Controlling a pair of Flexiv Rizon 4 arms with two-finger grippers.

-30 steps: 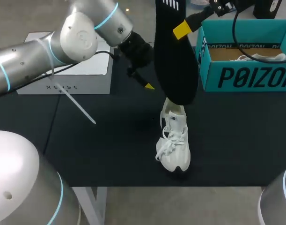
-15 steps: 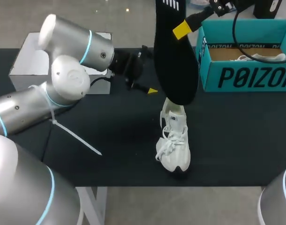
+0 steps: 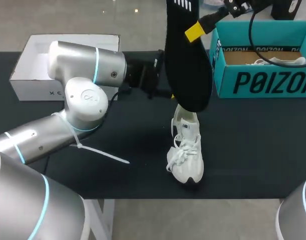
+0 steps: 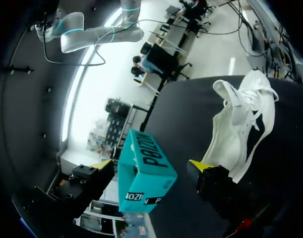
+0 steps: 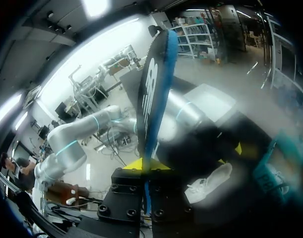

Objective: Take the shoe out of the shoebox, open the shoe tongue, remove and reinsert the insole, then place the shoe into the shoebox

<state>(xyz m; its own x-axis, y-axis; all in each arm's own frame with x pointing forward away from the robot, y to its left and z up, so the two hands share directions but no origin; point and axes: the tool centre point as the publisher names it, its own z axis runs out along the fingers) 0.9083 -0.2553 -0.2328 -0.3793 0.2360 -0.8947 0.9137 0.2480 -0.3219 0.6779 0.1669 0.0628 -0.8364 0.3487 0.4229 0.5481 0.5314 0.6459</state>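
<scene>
The right gripper (image 5: pixel 146 164) pinched the black insole (image 3: pixel 188 65) between both fingers and held it upright in the air, above the white shoe (image 3: pixel 185 150). The shoe stood on the table (image 3: pixel 253 140), outside the teal shoebox (image 3: pixel 263 82). The left gripper (image 4: pixel 151 166) was spread wide and held nothing, near the insole.

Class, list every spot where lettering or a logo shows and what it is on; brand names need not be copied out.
Teal shoebox: large dark block letters on its front wall, clearly legible; smaller ones on its end wall.
White box: small grey letters on its front, too small to read.
Insole: a large white logo.
White shoe: none legible.
</scene>
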